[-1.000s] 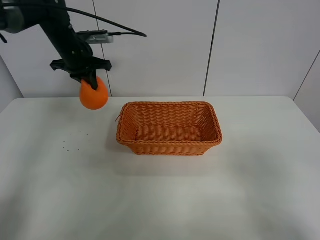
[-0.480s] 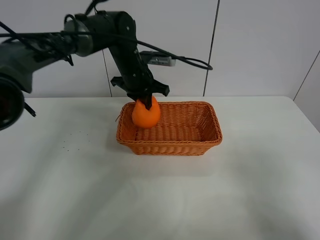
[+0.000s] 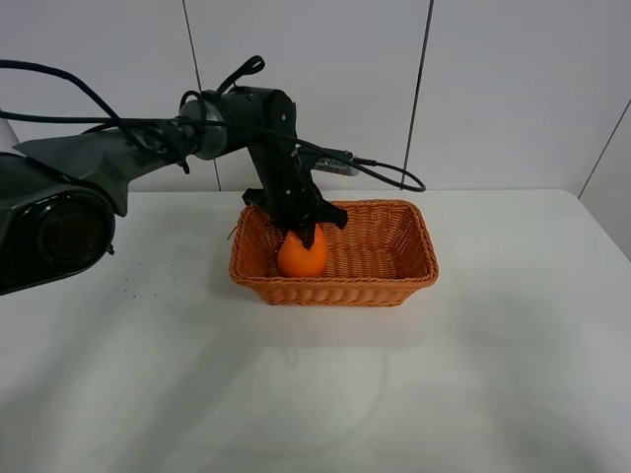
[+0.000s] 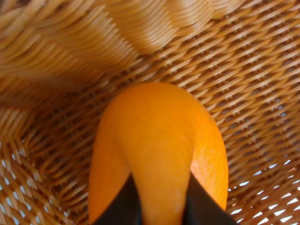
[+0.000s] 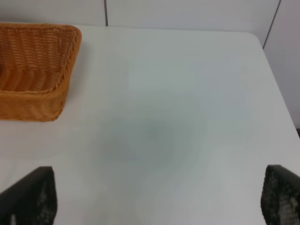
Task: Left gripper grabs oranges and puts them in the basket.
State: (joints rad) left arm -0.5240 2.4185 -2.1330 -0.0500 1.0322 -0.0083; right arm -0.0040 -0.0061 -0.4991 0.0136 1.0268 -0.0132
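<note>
The orange (image 3: 302, 258) is low inside the left half of the wicker basket (image 3: 418, 278). My left gripper (image 3: 304, 235) reaches down into the basket from the left and is shut on the orange's knobby top. In the left wrist view the orange (image 4: 154, 136) fills the middle, with the black fingers (image 4: 123, 207) clamped on either side of its knob and the basket's weave (image 4: 243, 70) close behind it. I cannot tell whether the orange touches the basket floor. My right gripper (image 5: 154, 197) is open and empty above the bare table, right of the basket (image 5: 33, 70).
The white table (image 3: 493, 374) stretches all around the basket. White wall panels stand behind it. The left arm's black cable (image 3: 389, 182) loops over the basket's back rim. A few dark specks (image 3: 148, 281) lie on the table left of the basket.
My left gripper has carried the orange from high at the left, over the basket's left rim, and down into the basket. The basket has not moved.
</note>
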